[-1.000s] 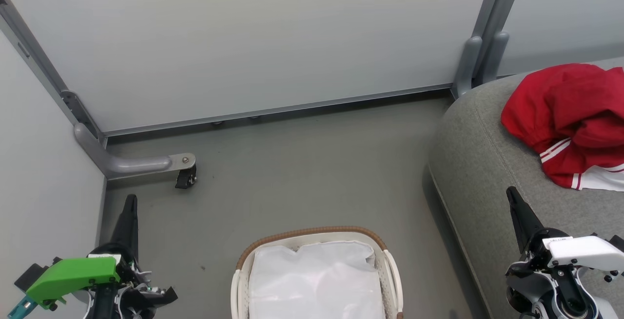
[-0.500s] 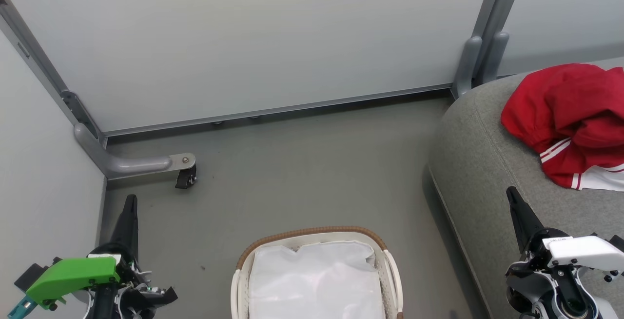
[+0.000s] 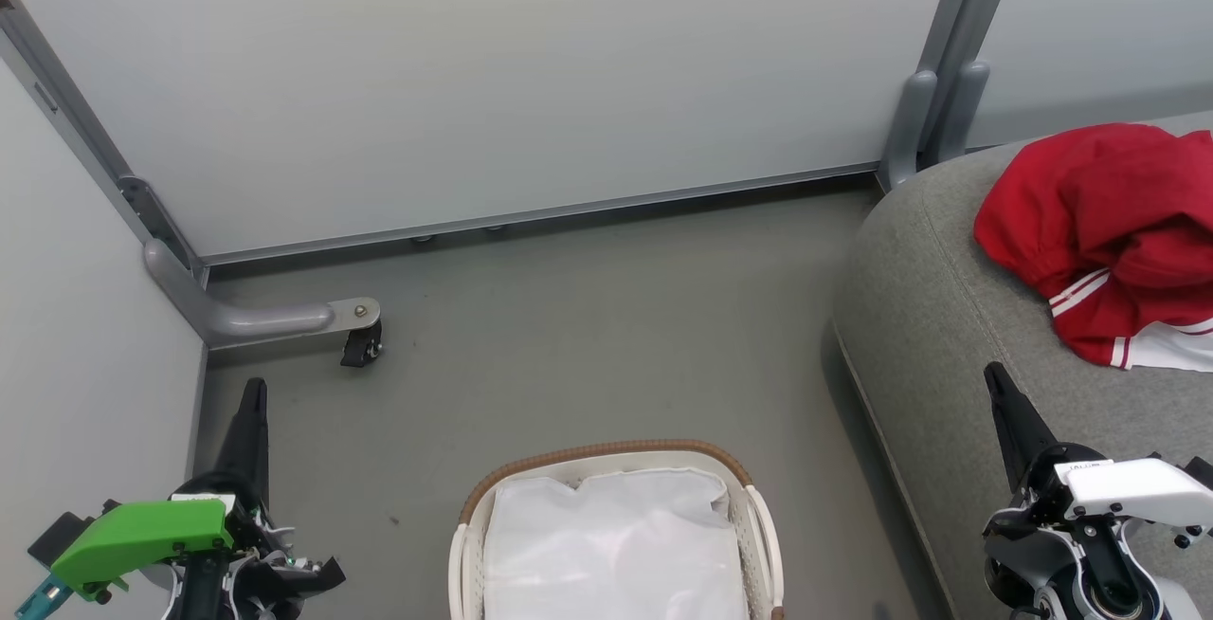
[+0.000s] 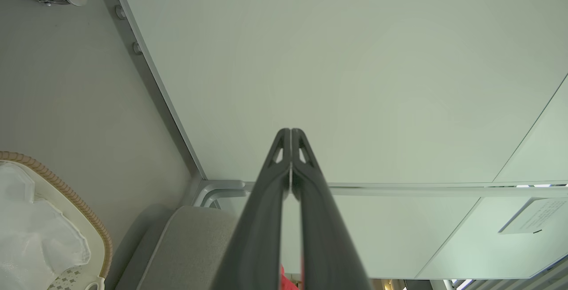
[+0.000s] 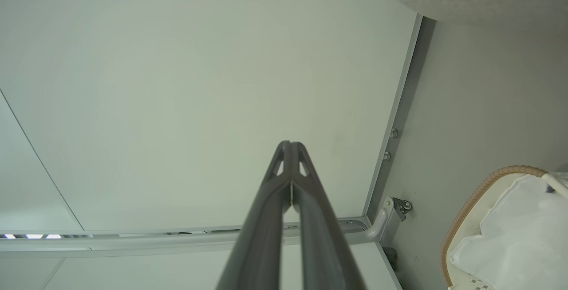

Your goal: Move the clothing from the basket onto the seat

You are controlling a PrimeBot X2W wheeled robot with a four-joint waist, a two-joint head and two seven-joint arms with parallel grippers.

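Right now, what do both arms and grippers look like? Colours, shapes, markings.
Left gripper: two long, dark, tapering fingers with small triangular cut-outs near the tips, and a bright green cover at the wrist with a teal tab. Right gripper: same finger design, but a white cover over black joint hardware. No legible markings.

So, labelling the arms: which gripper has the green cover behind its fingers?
The left gripper, at the head view's lower left, wears the green cover; the right gripper, by the sofa, carries a white cover.
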